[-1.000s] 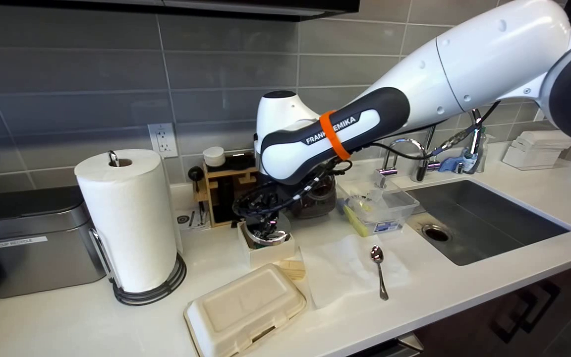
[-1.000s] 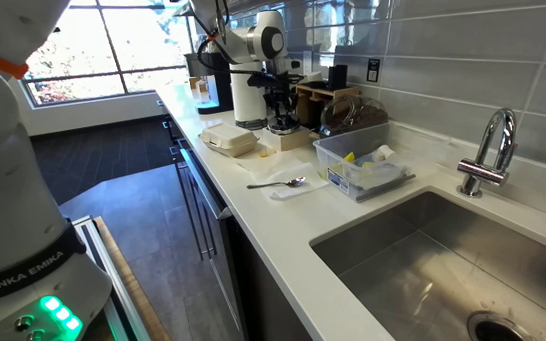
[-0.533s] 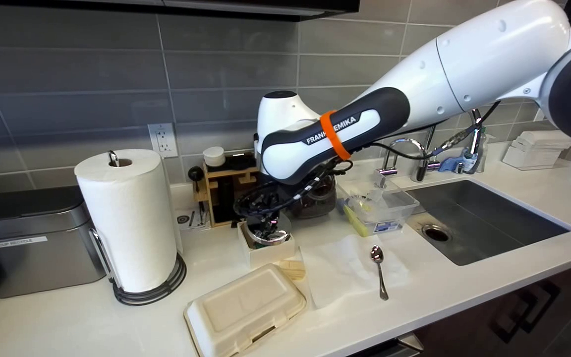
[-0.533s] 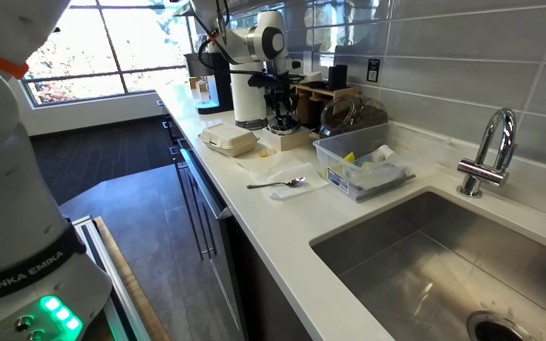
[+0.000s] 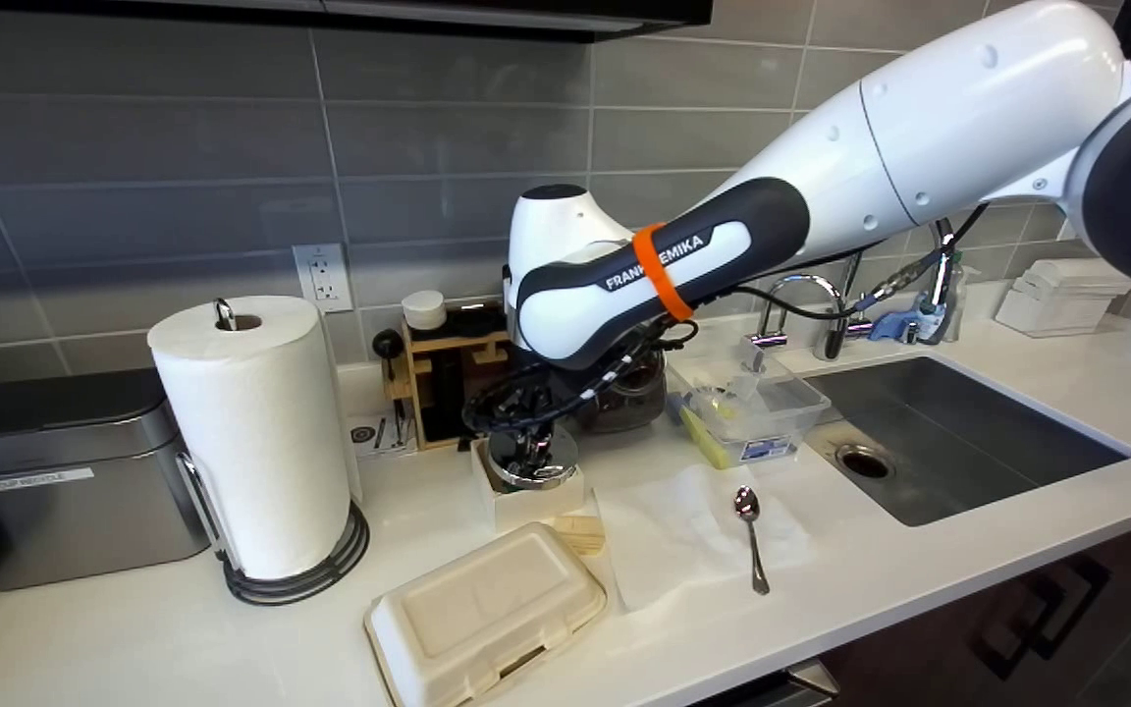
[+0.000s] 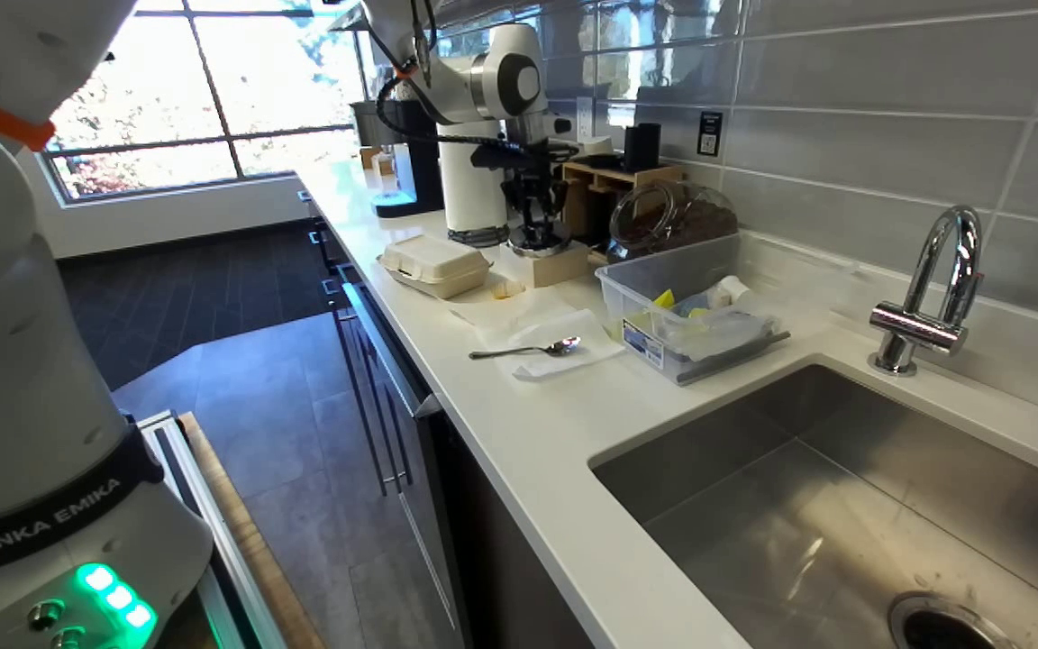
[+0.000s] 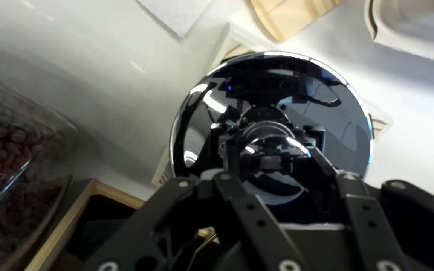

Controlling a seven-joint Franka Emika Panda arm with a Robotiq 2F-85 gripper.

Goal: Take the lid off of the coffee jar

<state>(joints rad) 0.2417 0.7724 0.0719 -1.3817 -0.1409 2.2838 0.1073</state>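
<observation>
Probably, you are parking the chrome lid (image 7: 311,109), already off the glass coffee jar (image 6: 704,221), over the cream box (image 5: 538,509), your tool (image 7: 276,161) closely straddling the knob (image 7: 271,152) (whether gripping, I cannot tell), so you should be letting it settle level before releasing.

A paper towel roll (image 5: 256,442) stands upright near a closed takeout container (image 5: 487,604); a spoon (image 5: 753,540) lies partly on white paper (image 5: 659,530); a clear bin (image 6: 643,344) sits beside the sink (image 5: 978,442).
</observation>
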